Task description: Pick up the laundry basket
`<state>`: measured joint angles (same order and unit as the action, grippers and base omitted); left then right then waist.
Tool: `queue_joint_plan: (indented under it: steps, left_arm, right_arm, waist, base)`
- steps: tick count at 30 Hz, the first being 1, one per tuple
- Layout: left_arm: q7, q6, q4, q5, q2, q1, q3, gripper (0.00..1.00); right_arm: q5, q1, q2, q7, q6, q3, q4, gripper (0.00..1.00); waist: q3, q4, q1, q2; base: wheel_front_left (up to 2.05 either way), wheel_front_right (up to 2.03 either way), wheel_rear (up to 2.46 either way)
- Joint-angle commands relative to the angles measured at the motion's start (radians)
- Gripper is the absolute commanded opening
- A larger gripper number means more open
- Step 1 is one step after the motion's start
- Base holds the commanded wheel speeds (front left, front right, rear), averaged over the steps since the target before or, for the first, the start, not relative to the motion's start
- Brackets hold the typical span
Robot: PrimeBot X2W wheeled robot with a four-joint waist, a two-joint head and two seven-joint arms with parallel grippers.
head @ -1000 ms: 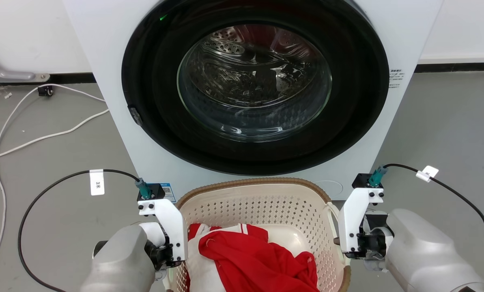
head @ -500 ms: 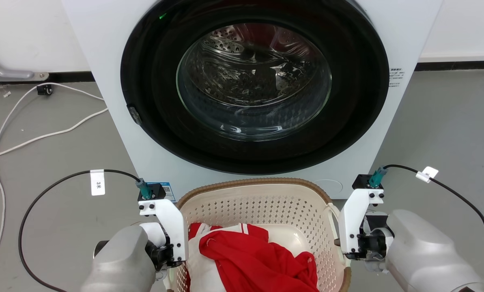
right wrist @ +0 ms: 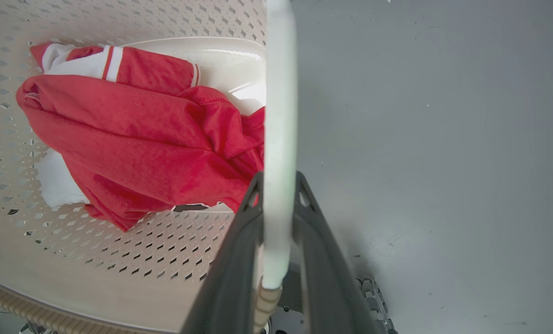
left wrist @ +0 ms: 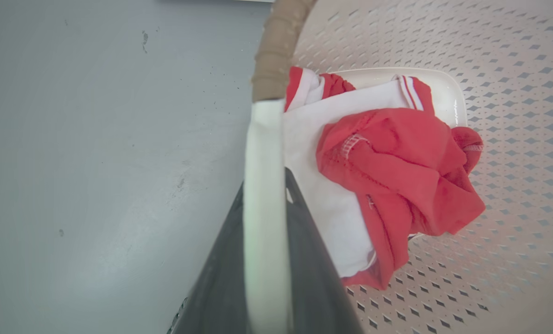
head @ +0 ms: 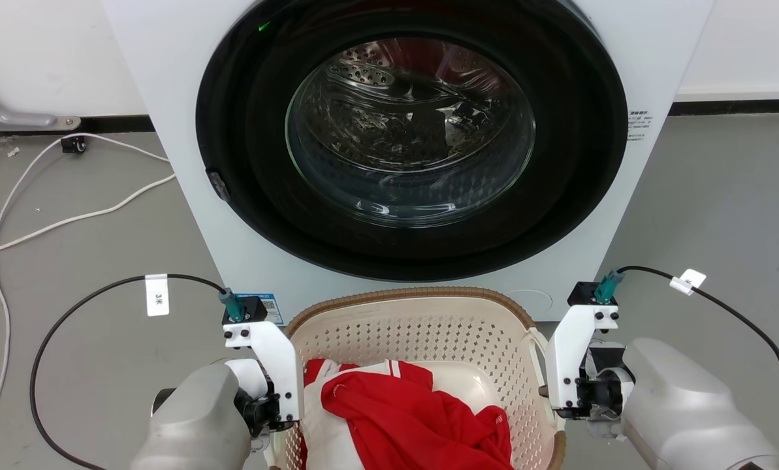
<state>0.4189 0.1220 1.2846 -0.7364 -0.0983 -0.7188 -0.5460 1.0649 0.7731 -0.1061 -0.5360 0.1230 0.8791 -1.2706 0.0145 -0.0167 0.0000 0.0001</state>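
laundry basket [head: 422, 326]: one, held one red garment [head: 402, 411]
left hand [left wrist: 264, 182]: narrow, gripped left handle [left wrist: 262, 134]
right hand [right wrist: 278, 178]: narrow, gripped right handle [right wrist: 281, 93]

laundry basket [head: 415, 326] near end cut off, handles [left wrist: 263, 195] blurred

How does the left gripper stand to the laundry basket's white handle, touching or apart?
Touching. In the left wrist view the white handle of the laundry basket runs between the dark fingers of the left gripper, with no gap on either side.
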Motion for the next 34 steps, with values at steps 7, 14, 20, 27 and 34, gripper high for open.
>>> queue_joint_plan:
  steps: [7,14,20,27,34]
  left_arm:
    - [-0.009,0.015,-0.015,-0.025,0.04,0.007,-0.015,0.0]
    - [-0.008,0.015,-0.018,-0.041,0.039,0.008,-0.028,0.0]
    - [-0.013,0.015,-0.015,-0.056,0.039,0.008,-0.042,0.0]
    - [-0.017,0.015,-0.015,-0.065,0.038,0.003,-0.051,0.0]
    - [-0.015,0.015,-0.013,-0.08,0.037,0.008,-0.061,0.0]
  right_arm:
    - [0.016,-0.008,0.035,0.005,0.014,0.006,0.014,0.0]
    - [0.018,-0.005,0.034,0.002,0.014,0.012,0.012,0.0]
    - [0.026,0.0,0.034,0.005,0.014,0.017,0.012,0.0]
    - [0.029,0.001,0.034,0.006,0.014,0.021,0.012,0.0]
    - [0.035,-0.001,0.037,0.013,0.014,0.024,0.017,0.0]
  waist:
    - [0.007,0.001,0.0,-0.0001]
    - [0.007,0.0,0.0,-0.0001]
    - [0.008,0.0,0.0,-0.0001]
    - [0.008,0.001,0.0,-0.0001]
    - [0.01,-0.001,0.0,-0.0001]
  base:
    - [0.0,0.0,0.0]
    - [0.0,0.0,0.0]
    - [0.0,0.0,0.0]
    - [0.0,0.0,0.0]
    - [0.0,0.0,0.0]
